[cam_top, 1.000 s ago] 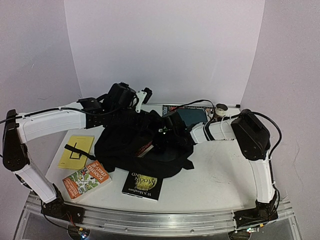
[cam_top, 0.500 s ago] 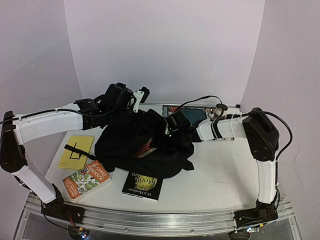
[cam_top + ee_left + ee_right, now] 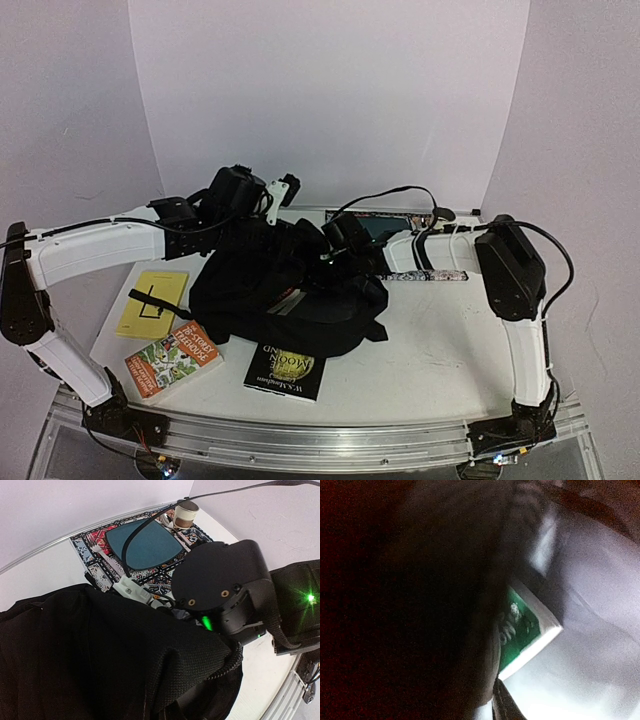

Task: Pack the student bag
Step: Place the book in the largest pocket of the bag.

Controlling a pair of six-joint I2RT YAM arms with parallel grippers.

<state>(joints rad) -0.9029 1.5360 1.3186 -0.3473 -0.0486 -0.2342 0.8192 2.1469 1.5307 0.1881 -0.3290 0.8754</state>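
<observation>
The student bag (image 3: 270,295), a soft black backpack, lies mid-table. My left gripper (image 3: 258,212) is at its back top edge, shut on a fold of the fabric (image 3: 150,645) and holding it up; the fabric hides its fingers. My right gripper (image 3: 345,242) reaches into the bag's mouth from the right, fingers buried in the dark. Its wrist view shows black fabric (image 3: 410,605) and a green-covered book's corner (image 3: 527,627) inside the bag. From above, a red-edged sliver of book (image 3: 288,300) shows in the opening.
A yellow booklet (image 3: 152,302), a colourful book (image 3: 172,358) and a black book (image 3: 285,370) lie in front of the bag at left. A patterned placemat (image 3: 95,565) with a blue plate (image 3: 142,542) and a cup (image 3: 186,514) sits behind the right arm.
My right gripper pushed deeper into the bag's mouth and shifted toward the back. The red-edged book slid further in, so less shows. The left gripper stayed in place, still holding the fabric.
</observation>
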